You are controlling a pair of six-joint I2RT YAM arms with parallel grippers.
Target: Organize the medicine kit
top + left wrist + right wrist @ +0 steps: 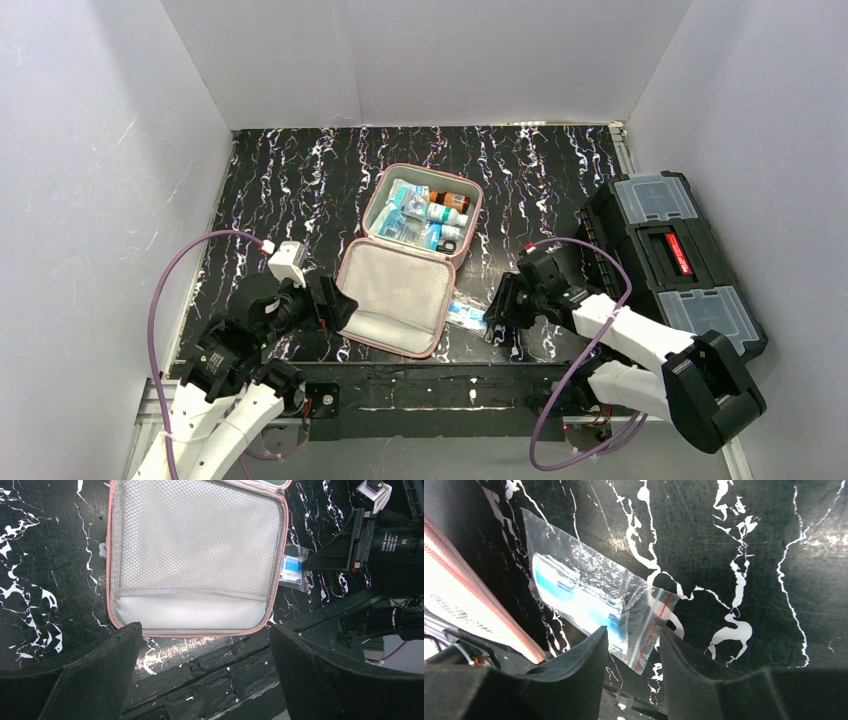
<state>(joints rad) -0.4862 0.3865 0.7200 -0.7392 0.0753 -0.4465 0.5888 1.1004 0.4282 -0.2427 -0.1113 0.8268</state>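
Note:
The pink medicine kit (400, 290) lies open mid-table, its grey mesh lid (195, 545) nearest me. Its far half holds a brown bottle (450, 200), white bottles and blue packets. A clear zip bag (466, 314) with blue-and-white packets lies flat on the table just right of the lid. My right gripper (633, 632) is low over the bag (584, 597), jaws apart on either side of its red-striped sealed end, not clamped. My left gripper (206, 629) hangs wide open at the lid's near edge, holding nothing. In the top view it (335, 305) is by the lid's left side.
A black toolbox (670, 250) with clear compartments stands at the right, close behind the right arm. White walls enclose the black marbled table (280, 180) on three sides. The kit's pink edge (454, 575) lies just left of the bag. The table's front lip (210, 675) runs under my left fingers.

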